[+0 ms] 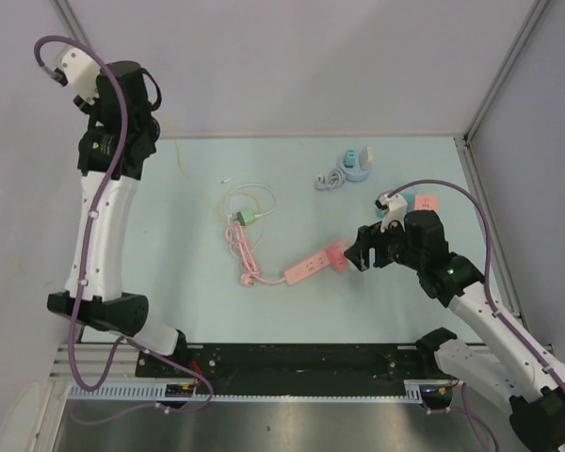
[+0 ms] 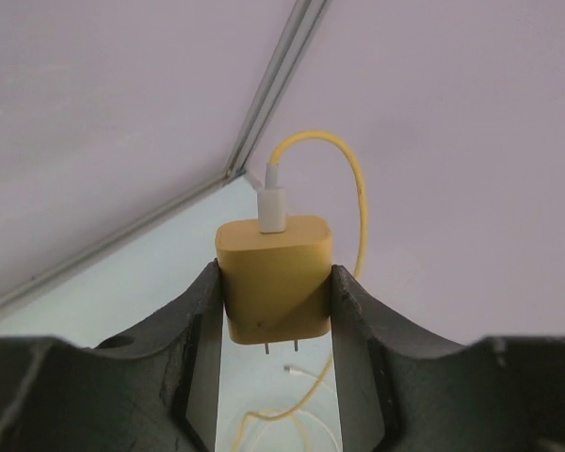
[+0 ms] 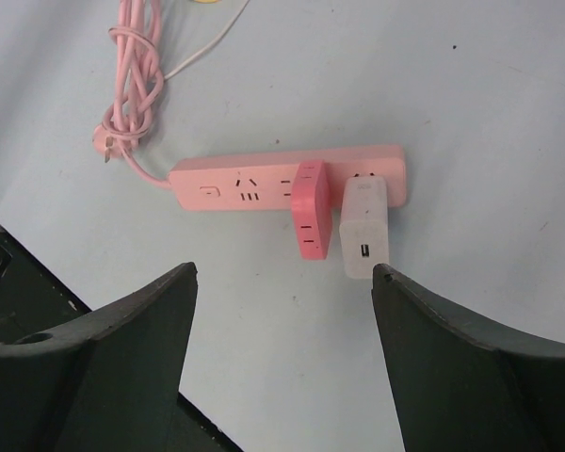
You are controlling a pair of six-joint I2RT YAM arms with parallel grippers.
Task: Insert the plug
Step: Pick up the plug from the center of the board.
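My left gripper (image 2: 275,282) is shut on a yellow charger plug (image 2: 273,252), held high above the table, its two prongs pointing down. A white connector and yellow cable (image 2: 358,198) leave its top. In the top view the left gripper (image 1: 139,141) is raised at the back left. The pink power strip (image 1: 306,268) lies mid-table. In the right wrist view the strip (image 3: 245,181) carries a red-pink adapter (image 3: 310,212) and a white charger (image 3: 364,231) at its right end. My right gripper (image 3: 282,282) is open and empty, just before them.
The strip's bundled pink cord (image 1: 237,247) lies to its left. A green plug with white cable (image 1: 248,218) lies behind it. A blue holder with grey cable (image 1: 350,166) sits at the back. Pink and teal items (image 1: 422,201) lie by the right arm. White walls enclose the table.
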